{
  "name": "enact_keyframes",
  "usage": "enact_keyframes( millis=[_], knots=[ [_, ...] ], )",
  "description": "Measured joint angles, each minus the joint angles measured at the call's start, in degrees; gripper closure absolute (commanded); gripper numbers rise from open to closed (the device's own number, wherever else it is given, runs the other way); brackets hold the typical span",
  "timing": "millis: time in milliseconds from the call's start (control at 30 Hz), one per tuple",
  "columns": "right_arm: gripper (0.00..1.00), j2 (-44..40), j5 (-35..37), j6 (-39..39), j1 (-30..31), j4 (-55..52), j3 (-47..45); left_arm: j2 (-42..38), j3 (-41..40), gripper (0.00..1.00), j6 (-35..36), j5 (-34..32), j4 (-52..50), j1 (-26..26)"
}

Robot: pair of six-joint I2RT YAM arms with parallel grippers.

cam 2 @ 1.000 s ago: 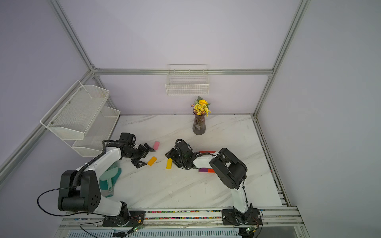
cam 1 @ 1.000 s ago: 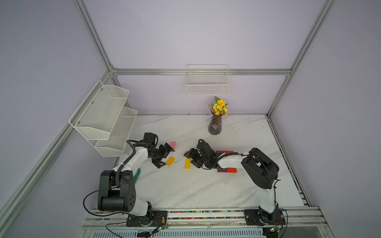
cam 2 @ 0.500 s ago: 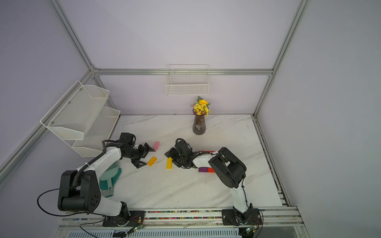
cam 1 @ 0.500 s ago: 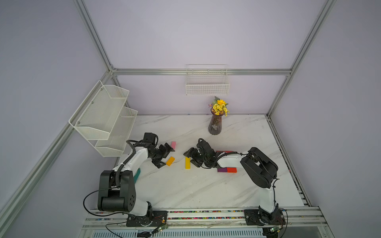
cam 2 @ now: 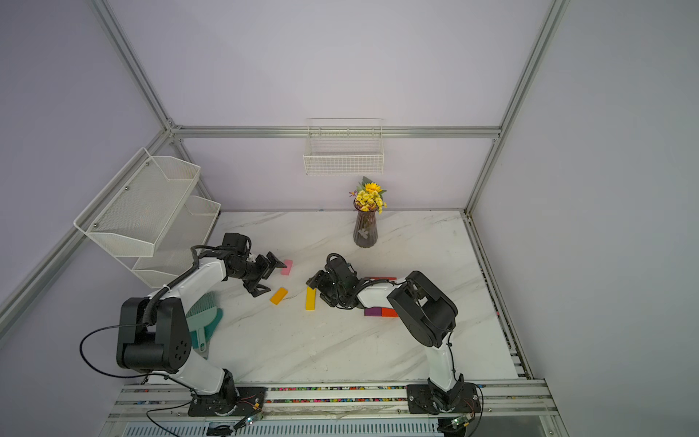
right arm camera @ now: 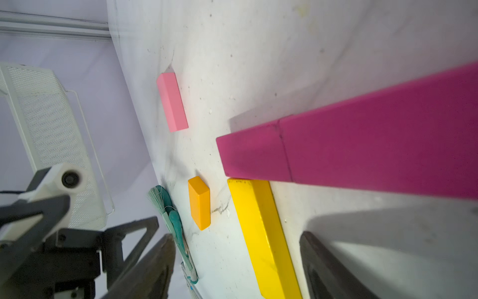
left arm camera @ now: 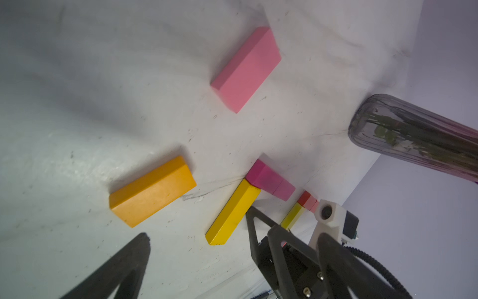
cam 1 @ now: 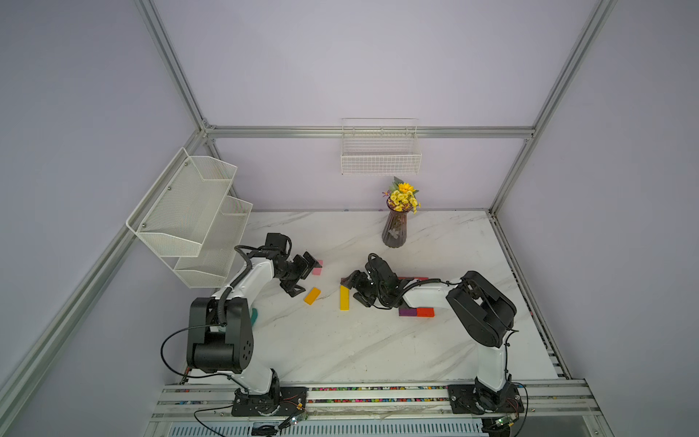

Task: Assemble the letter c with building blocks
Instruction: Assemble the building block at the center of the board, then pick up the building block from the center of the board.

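The left gripper has its jaws wide apart and empty, just beside the pink block and near the orange block on the table. The right gripper has its jaws apart, straddling the long yellow block without gripping it. That block's end touches a magenta block. The purple block and red block lie touching.

Bright blocks on a white counter veined with grey.
One pink block, an orange block, a yellow block, a magenta block, a purple block, a red block; smoky purple vase, yellow flowers, teal brush.
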Motion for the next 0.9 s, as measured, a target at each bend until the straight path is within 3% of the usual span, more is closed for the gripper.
enact_keyframes(
  millis=[200,400,600,900],
  knots=[
    [0.22,-7.04,-0.22,-1.53,-1.92,-3.13,-1.55,13.88,20.83,0.04,11.15,-7.67,-8.0,-0.52],
    [0.22,-14.91,-0.11,-3.23,-5.66,-5.35,-3.54,24.72,33.97,0.07,20.9,-17.51,-17.79,-4.96],
    [0.21,-18.14,-0.22,-5.03,-9.46,-8.66,-5.14,32.63,39.69,0.11,25.64,-23.21,-23.78,-10.19],
    [0.21,-20.46,-0.68,-7.1,-13.4,-12.17,-5.64,35.08,40.19,0.18,27.26,-26.53,-26.88,-11.21]
  ],
)
